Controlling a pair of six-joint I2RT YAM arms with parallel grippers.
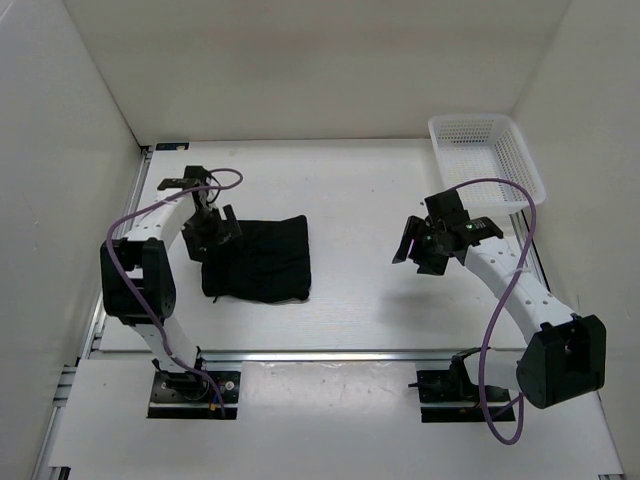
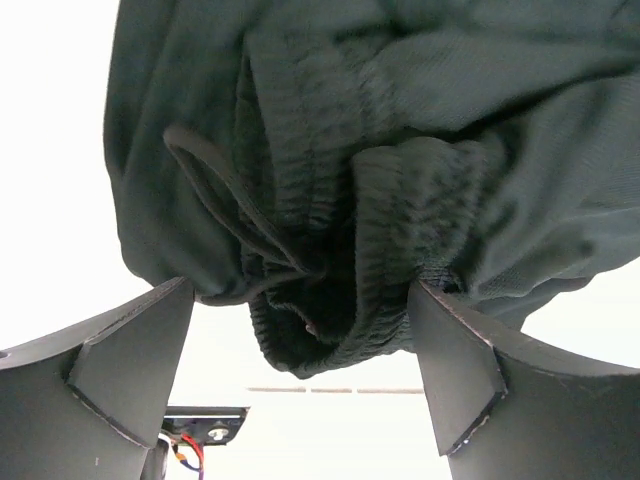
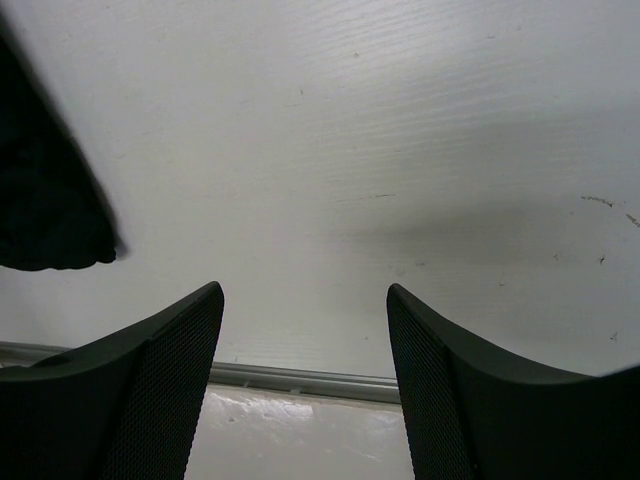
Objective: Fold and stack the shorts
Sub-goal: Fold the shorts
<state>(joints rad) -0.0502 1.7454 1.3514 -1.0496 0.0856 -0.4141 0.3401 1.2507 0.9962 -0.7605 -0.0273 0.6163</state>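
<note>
The black shorts (image 1: 260, 258) lie folded in a rough rectangle on the white table, left of centre. My left gripper (image 1: 212, 235) is at their upper left edge. In the left wrist view the shorts (image 2: 400, 150) fill the upper frame, with the bunched waistband and thin drawstring (image 2: 215, 195) between the fingertips of my open left gripper (image 2: 300, 310); the fabric touches the right finger. My right gripper (image 1: 420, 255) hovers open and empty over bare table at the right (image 3: 305, 300). A corner of the shorts (image 3: 45, 200) shows at that view's left edge.
A white mesh basket (image 1: 487, 158) stands at the back right corner. White walls close in the table at the left, back and right. A metal rail (image 3: 300, 378) runs along the table's near edge.
</note>
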